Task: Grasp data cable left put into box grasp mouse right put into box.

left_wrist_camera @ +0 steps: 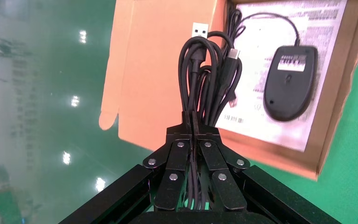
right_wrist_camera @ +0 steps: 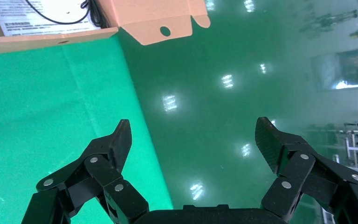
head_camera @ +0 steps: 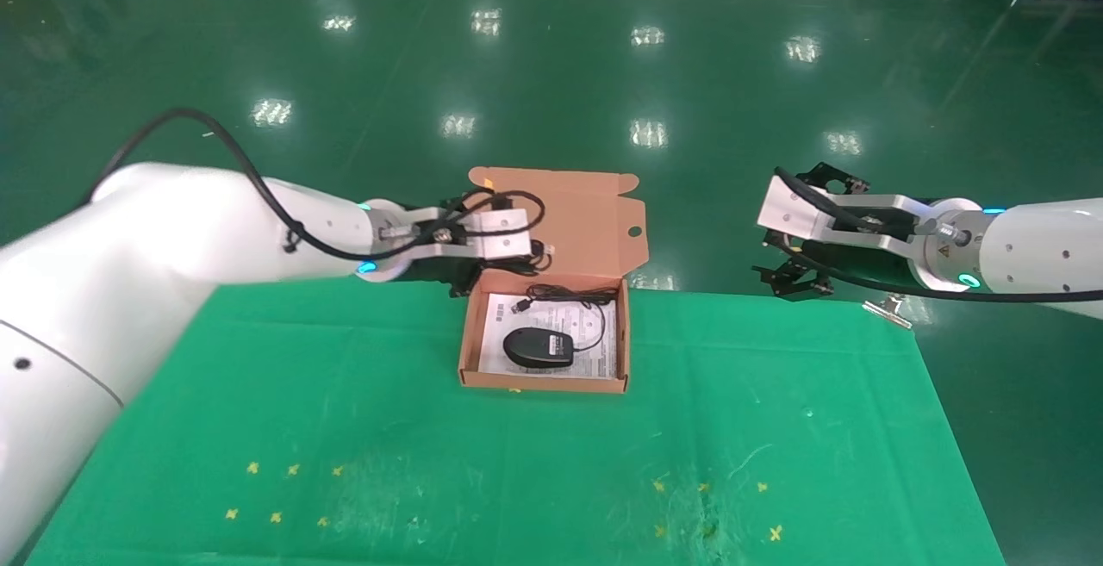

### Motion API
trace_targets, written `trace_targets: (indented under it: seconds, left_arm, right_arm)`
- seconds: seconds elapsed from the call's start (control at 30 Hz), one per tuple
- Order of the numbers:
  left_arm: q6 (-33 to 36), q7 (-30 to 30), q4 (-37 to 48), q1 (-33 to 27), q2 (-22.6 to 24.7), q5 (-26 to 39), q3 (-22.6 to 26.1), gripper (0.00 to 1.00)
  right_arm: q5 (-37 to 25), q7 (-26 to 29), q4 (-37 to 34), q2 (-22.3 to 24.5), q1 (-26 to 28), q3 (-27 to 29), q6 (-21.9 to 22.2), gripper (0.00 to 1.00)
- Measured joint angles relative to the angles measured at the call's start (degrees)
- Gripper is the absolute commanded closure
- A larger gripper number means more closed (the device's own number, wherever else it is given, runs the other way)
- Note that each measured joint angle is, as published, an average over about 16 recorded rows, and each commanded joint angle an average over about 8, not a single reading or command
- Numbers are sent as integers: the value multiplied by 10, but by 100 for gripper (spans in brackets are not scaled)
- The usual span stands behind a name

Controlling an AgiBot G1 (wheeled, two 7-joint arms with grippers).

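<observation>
The orange-brown box (head_camera: 543, 382) lies open at the far middle of the green table, its lid (head_camera: 569, 221) folded back. The black mouse (head_camera: 539, 347) lies inside on the white leaflet (head_camera: 595, 351), its thin cord coiled at the back of the box. My left gripper (head_camera: 465, 280) is at the box's back left corner, shut on the data cable (head_camera: 527, 263). In the left wrist view the gripper (left_wrist_camera: 193, 117) pinches the black loops (left_wrist_camera: 205, 74) over the lid, beside the mouse (left_wrist_camera: 290, 81). My right gripper (head_camera: 793, 269) is open and empty, off the table's far right edge; it also shows in the right wrist view (right_wrist_camera: 193, 140).
A green cloth (head_camera: 517, 463) covers the table, with yellow cross marks at the near left (head_camera: 284, 488) and near right (head_camera: 707, 506). A small silvery clip (head_camera: 888, 309) sits at the far right corner. Glossy green floor (head_camera: 551, 75) lies beyond the far edge.
</observation>
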Motion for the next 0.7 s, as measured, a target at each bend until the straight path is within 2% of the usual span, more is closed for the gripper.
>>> trace_targets:
  seconds: [0.37, 0.63, 0.7]
  left_arm:
    - [-53, -30, -20, 8, 9, -61, 74, 100]
    - [-78, -48, -24, 3, 10, -95, 114, 0]
    - [-81, -50, -24, 2, 10, -100, 118, 0]
  right_arm:
    - [-44, 56, 36, 9, -4, -5, -1, 0]
    - [-58, 72, 47, 12, -5, -6, -2, 0]
    - [-59, 74, 48, 12, -5, -6, -2, 0]
